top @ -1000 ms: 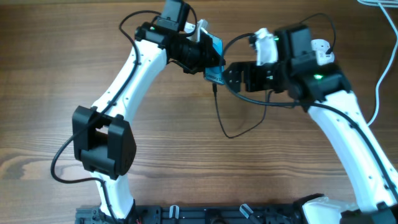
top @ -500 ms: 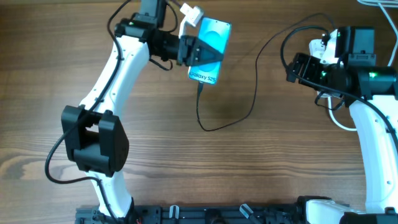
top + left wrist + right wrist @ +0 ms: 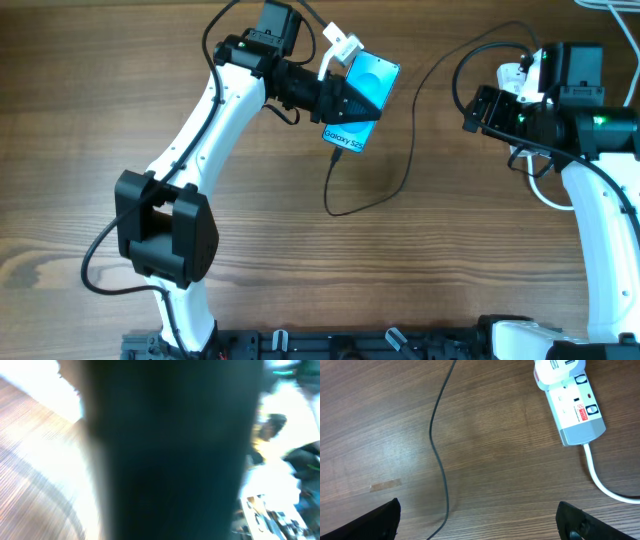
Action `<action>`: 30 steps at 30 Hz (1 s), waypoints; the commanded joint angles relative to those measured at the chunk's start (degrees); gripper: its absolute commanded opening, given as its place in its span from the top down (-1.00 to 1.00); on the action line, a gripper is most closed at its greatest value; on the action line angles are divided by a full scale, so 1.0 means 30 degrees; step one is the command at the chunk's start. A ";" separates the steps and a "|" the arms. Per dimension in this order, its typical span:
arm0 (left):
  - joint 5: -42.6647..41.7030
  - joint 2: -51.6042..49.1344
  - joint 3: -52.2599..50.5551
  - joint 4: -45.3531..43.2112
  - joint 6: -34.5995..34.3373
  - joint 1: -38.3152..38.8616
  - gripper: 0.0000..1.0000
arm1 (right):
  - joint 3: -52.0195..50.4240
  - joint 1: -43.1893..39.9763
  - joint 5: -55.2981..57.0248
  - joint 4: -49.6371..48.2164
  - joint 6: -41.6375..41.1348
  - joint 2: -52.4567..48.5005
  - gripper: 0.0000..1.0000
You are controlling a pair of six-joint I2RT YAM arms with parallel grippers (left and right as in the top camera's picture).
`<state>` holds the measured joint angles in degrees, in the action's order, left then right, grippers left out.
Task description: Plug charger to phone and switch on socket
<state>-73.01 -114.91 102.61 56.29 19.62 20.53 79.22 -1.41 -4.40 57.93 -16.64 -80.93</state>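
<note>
My left gripper (image 3: 340,92) is shut on the phone (image 3: 368,82), holding it tilted above the table, with the teal screen and the white "Galaxy" band facing up. The phone's dark body (image 3: 170,450) fills the blurred left wrist view. The black charger cable (image 3: 372,203) meets the phone's lower edge, loops over the table and runs up toward the right arm. It also shows in the right wrist view (image 3: 439,460). My right gripper (image 3: 480,522) is open and empty above bare wood, short of the white socket (image 3: 572,407) with its white plug (image 3: 557,369).
The socket's thick white cord (image 3: 600,482) curves off to the right; part of it shows under the right arm in the overhead view (image 3: 545,195). A strip of tape (image 3: 385,485) lies on the wooden table (image 3: 300,280).
One second ago my right gripper was at the phone's lower edge. It has pulled back right, short of the socket. My left gripper has shifted the phone slightly right, the cable still hanging from it.
</note>
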 commanded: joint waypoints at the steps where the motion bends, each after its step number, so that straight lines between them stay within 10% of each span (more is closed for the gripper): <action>1: 0.5501 0.0568 0.0160 -0.0488 -0.4444 0.0342 0.92 | 0.0233 -0.0051 0.0408 -0.0036 0.0036 0.0189 -1.00; 14: 1.2101 -0.3563 0.0160 -0.2732 -1.1176 0.1100 0.92 | 0.0233 -0.0051 0.0408 -0.0036 0.0029 0.0189 -0.99; 30: 1.6728 -0.6229 0.0160 -0.4648 -1.1183 0.0933 0.89 | 0.0233 -0.0051 0.0408 -0.0036 0.0036 0.0189 -0.99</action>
<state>-23.68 -131.92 102.61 43.22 -14.09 23.14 79.22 -1.41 -4.40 57.87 -16.67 -80.93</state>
